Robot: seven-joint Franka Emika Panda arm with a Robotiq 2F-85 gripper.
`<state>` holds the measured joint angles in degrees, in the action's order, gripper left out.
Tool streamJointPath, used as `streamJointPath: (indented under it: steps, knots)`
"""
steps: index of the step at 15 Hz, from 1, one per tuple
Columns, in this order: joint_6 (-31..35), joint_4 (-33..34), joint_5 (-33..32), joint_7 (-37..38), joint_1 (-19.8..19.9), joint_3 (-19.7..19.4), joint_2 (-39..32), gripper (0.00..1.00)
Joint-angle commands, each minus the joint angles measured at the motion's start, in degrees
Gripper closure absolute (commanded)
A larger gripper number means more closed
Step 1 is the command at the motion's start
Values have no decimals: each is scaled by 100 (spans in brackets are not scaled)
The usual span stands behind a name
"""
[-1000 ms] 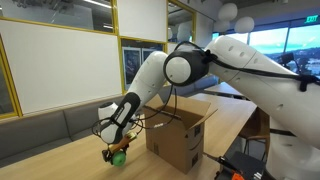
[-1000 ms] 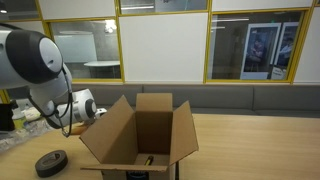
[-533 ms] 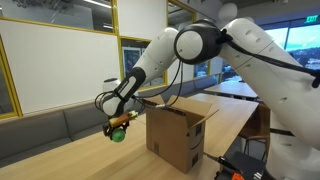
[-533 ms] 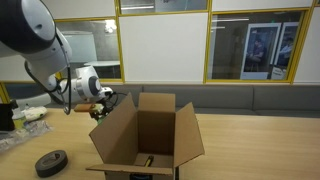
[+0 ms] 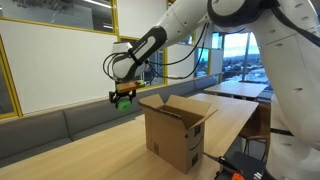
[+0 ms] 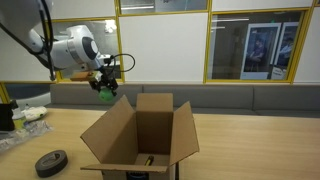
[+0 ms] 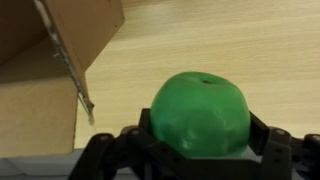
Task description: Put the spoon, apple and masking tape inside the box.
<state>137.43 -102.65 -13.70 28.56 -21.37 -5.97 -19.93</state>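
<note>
My gripper [image 5: 124, 97] is shut on the bright green apple [image 5: 124, 101] and holds it high in the air, above and beside the open brown cardboard box [image 5: 178, 131]. In an exterior view the apple [image 6: 105, 94] hangs just over the box's raised flap [image 6: 112, 131]. In the wrist view the apple [image 7: 199, 113] fills the space between my black fingers [image 7: 200, 150], with a box flap [image 7: 60, 35] at the upper left. The dark masking tape roll [image 6: 51, 162] lies on the table to the left of the box. A dark item lies inside the box [image 6: 148, 158]. I cannot pick out the spoon.
The wooden table [image 5: 90, 158] carries the box. Crumpled clear plastic [image 6: 22, 128] lies at the table's edge near the tape. A grey bench [image 6: 250, 98] and windowed walls run behind. More tables [image 5: 240, 90] stand behind the box.
My gripper has risen with the apple from near the table surface to above the height of the box top, moving toward the box.
</note>
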Motion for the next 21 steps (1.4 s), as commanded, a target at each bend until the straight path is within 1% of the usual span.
streamJointPath:
  steps: [1,4,6,8,11,13,16,21]
  knots:
    - [-230,-779,-542,371,226,87,1164,38]
    - [-443,-1240,-906,542,593,184,1833,38]
    - [-490,-1560,-1110,611,896,241,2152,38]
    - [-492,-1873,-1201,612,1206,288,2387,38]
    - [-291,-2409,-1148,524,1661,288,2635,38]
    - [-139,-2697,-1050,450,1914,261,2651,38]
    - [180,-3025,-895,341,2202,211,2482,38]
    - [712,-3390,-429,116,2442,157,2025,38]
